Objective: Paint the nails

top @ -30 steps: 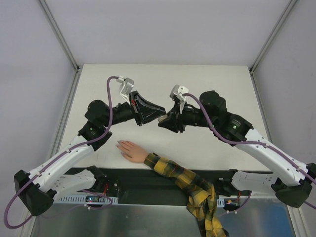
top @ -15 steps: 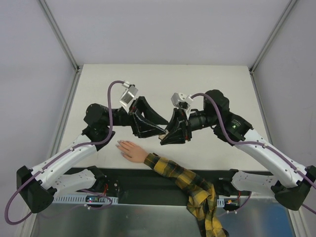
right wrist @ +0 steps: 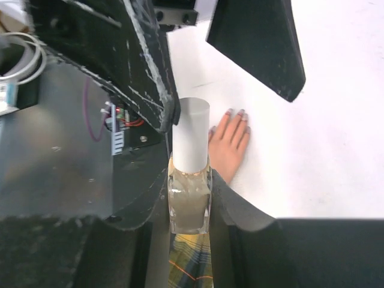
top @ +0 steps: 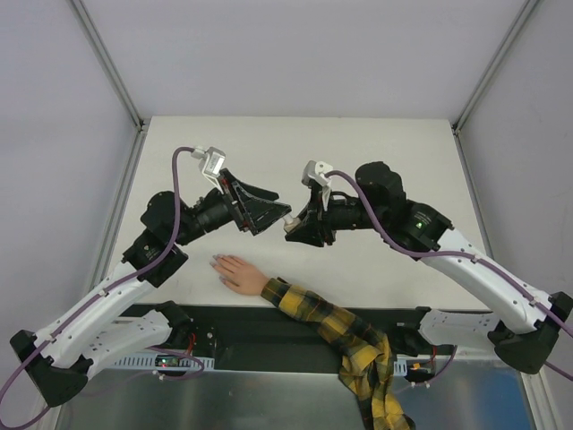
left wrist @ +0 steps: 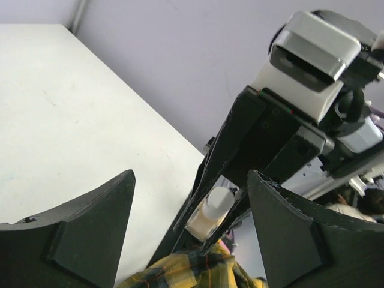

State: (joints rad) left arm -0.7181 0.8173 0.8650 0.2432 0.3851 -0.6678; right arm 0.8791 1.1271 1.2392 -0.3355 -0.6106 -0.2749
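**A:** From above, what has shifted?

**B:** Both arms are still above the hand (top: 237, 271) on the table (top: 376, 143). The left gripper (top: 283, 215) and right gripper (top: 293, 235) now sit slightly lower, well clear of the nails (top: 215, 262). Painting probably hasn't begun.

**A:** And the left wrist view?

**B:** Its fingers stand wide apart, gripping nothing. The bottle (left wrist: 210, 211) is pinched in the right gripper.

**A:** And the right wrist?

**B:** The white cap (right wrist: 191, 135) is on. Whether a left finger touches it is unclear. The nails are too small to judge, and the sleeve (right wrist: 189, 264) is mostly cut off.

Bright, even light (soft shadows); wrist-view foregrounds blurred.
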